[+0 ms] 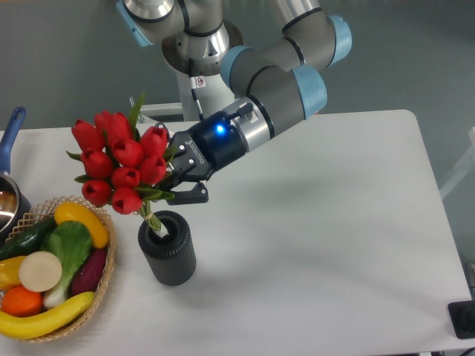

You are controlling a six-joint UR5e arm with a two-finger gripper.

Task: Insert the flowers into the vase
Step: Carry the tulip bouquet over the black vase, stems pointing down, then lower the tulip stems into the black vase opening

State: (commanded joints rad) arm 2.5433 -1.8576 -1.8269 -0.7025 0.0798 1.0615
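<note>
black fingers of the gripper (178, 187) are clamped on the flowers (122, 162), gripping the bunch just under the red buds among the green leaves. the bunch leans up and to the left, its pale stems running down toward the round mouth of the vase (168, 248), but the stem ends are still just above it while the buds stand well above the rim. the vase, dark and ribbed, stands upright on the white table (319, 222). behind the gripper a blue light glows on the wrist of the grey and light-blue arm (271, 96). just left of the vase sits a wicker basket (104, 285) of vegetables. a blue-handled pot (9, 178) shows at the left edge.
</note>
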